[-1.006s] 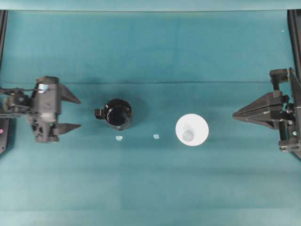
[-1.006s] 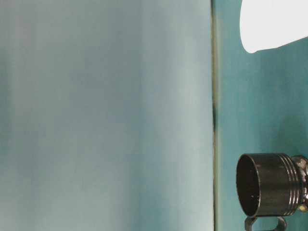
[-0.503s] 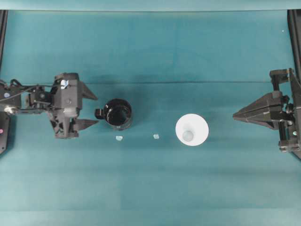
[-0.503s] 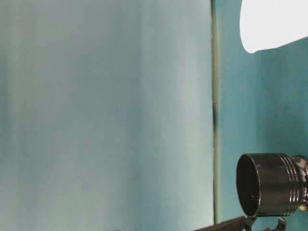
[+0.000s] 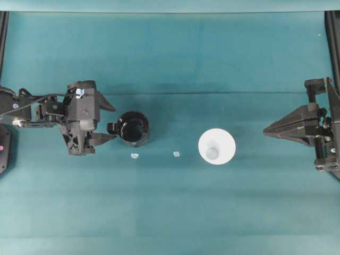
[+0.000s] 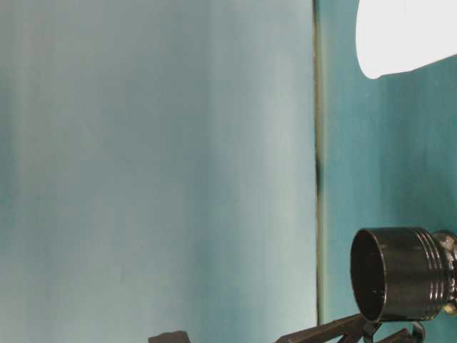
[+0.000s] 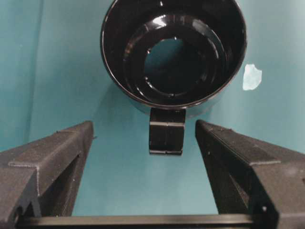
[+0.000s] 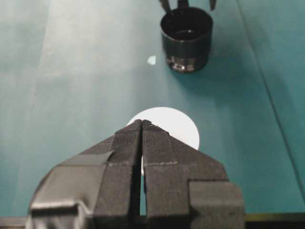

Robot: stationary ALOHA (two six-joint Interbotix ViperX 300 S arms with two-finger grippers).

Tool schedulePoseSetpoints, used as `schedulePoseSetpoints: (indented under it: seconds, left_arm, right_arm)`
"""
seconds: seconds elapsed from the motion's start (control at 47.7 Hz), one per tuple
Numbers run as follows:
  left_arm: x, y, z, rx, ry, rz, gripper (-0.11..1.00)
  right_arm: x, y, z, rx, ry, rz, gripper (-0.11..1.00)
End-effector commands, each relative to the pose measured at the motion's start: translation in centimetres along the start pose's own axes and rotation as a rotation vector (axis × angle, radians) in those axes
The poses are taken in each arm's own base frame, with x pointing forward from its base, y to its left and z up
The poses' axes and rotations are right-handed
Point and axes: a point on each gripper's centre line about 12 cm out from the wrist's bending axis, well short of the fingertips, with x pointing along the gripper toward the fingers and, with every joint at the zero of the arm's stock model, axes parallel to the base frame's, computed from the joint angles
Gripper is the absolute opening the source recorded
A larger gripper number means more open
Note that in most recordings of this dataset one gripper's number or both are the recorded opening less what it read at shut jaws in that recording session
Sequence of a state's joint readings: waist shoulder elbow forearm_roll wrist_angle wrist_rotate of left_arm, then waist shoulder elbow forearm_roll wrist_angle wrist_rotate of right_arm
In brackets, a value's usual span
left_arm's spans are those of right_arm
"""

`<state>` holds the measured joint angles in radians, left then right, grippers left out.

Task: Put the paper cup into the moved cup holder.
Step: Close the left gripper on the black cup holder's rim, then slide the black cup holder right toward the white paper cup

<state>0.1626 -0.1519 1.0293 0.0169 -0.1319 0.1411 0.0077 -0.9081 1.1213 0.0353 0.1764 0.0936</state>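
Note:
The glossy black cup holder (image 5: 133, 128) stands upright left of centre, its tab handle (image 5: 112, 128) pointing left. My left gripper (image 5: 114, 122) is open. In the left wrist view the handle (image 7: 167, 131) lies between the fingertips (image 7: 83, 131), touching neither, and the holder (image 7: 174, 52) is empty. The white paper cup (image 5: 217, 147) stands by itself right of centre. My right gripper (image 5: 264, 129) is shut and empty, well to the right of the cup. In the right wrist view its tip (image 8: 142, 123) partly hides the cup (image 8: 178, 125).
Two pale scraps (image 5: 135, 156) (image 5: 176, 154) lie on the teal cloth between holder and cup. Black frame rails (image 5: 4, 32) (image 5: 333, 32) run along the left and right edges. The table-level view shows the holder (image 6: 400, 275) and the cup (image 6: 407, 36).
My left gripper has travelled right, still open, until its fingertips flank the holder's handle. The holder, the cup and the right arm have not moved.

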Motion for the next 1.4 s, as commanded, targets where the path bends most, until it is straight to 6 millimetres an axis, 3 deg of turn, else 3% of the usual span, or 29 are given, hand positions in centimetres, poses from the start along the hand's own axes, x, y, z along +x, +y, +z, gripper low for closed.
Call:
schedulePoseSetpoints:
  seconds: [0.0,0.44,0.713,1.069,1.384]
  left_arm:
    - [0.0,0.1,0.5,-0.003,-0.018,0.004,0.85]
    - [0.0,0.1,0.6,-0.023,-0.015,0.002,0.66]
    - [-0.1,-0.1,0.9,-0.018,-0.042,-0.001,0.21]
    - [-0.4,-0.1,1.8,-0.024,-0.099,0.004,0.2]
    - [-1.2,-0.1,5.4,-0.031,-0.24,0.007,0.21]
  right_arm:
    - [-0.1,0.1,1.0,0.013,-0.02,0.002,0.03]
    - [-0.1,0.0,1.0,0.015,-0.019,-0.004,0.03]
    - [0.0,0.0,0.9,0.015,-0.013,-0.005,0.03]
    - [-0.1,-0.1,0.8,0.016,-0.003,-0.008,0.03]
    - [-0.1,-0.2,0.8,0.016,-0.002,-0.013,0.03]
